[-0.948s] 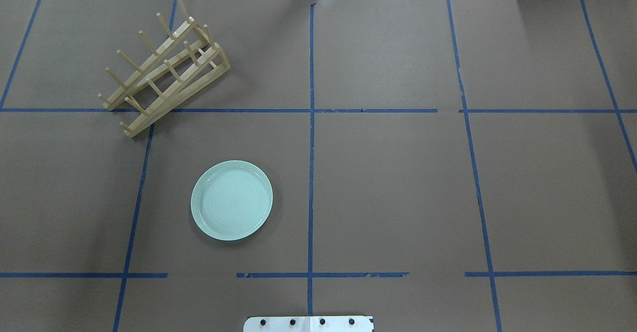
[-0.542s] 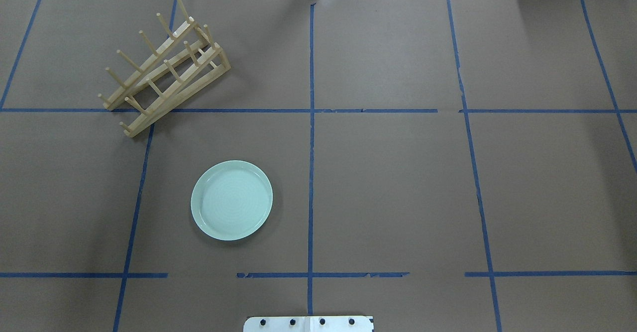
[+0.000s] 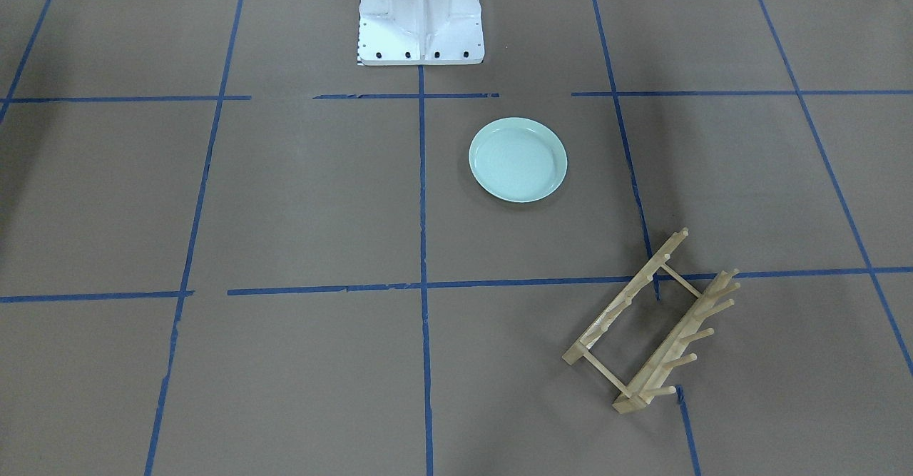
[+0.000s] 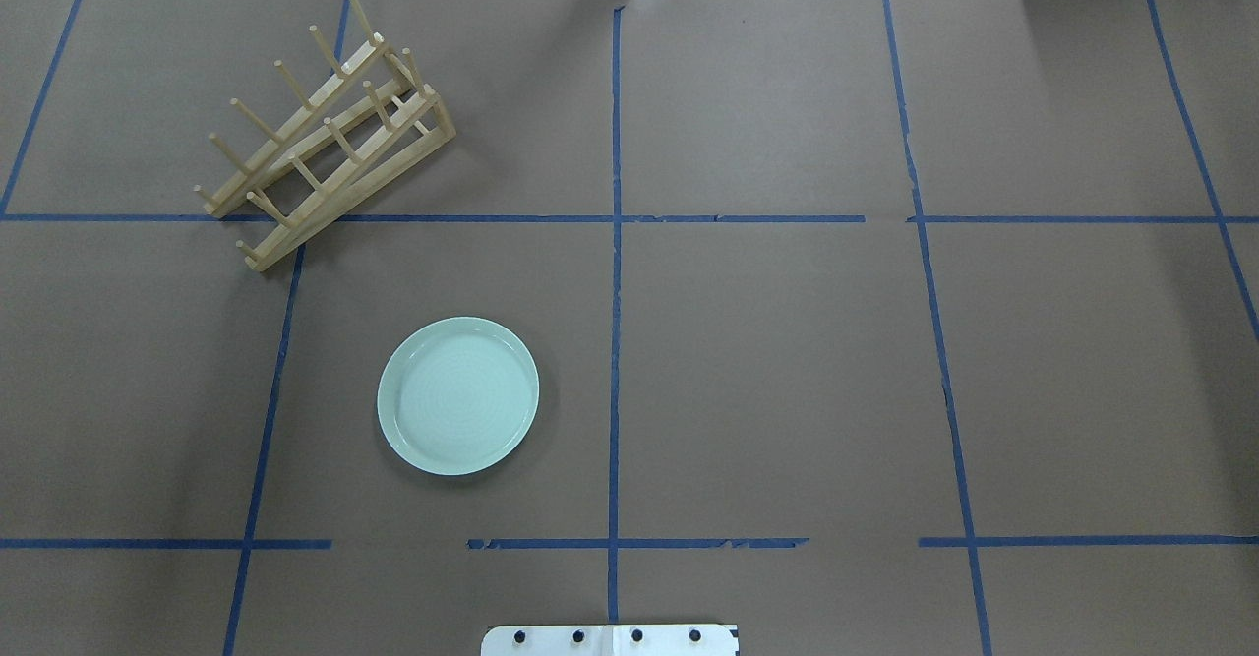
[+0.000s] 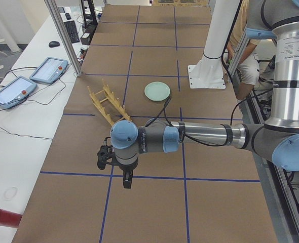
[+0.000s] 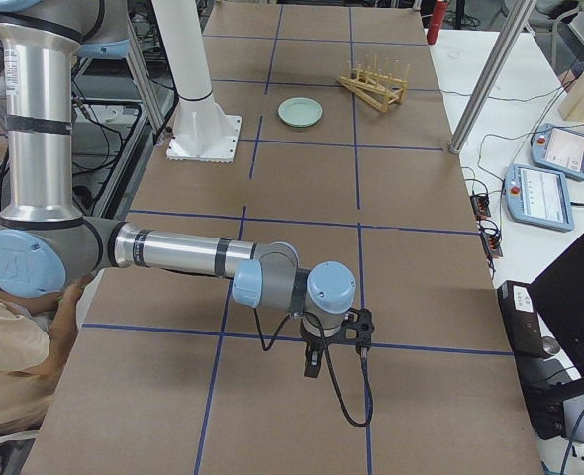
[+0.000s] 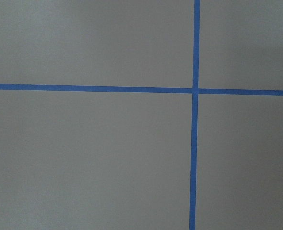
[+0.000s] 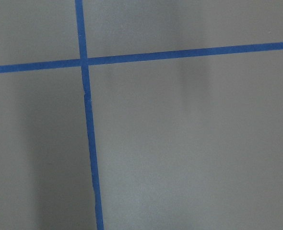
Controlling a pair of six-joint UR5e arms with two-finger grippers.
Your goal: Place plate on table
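The pale mint-green plate [image 4: 458, 396] lies flat on the brown table [image 4: 787, 361], left of the centre tape line and near the robot base; it also shows in the front view [image 3: 518, 160] and both side views [image 5: 157, 91] [image 6: 300, 111]. Nothing touches it. My left gripper [image 5: 126, 179] hangs over the table's left end, far from the plate, and shows only in the left side view. My right gripper [image 6: 312, 361] hangs over the right end and shows only in the right side view. I cannot tell whether either is open or shut. Both wrist views show only bare paper and tape.
A wooden peg rack [image 4: 329, 135] stands at the back left, apart from the plate, with no plate in it. The white robot base [image 3: 421, 12] sits at the near middle edge. Tablets [image 5: 48, 71] and cables lie on the white bench beyond the table.
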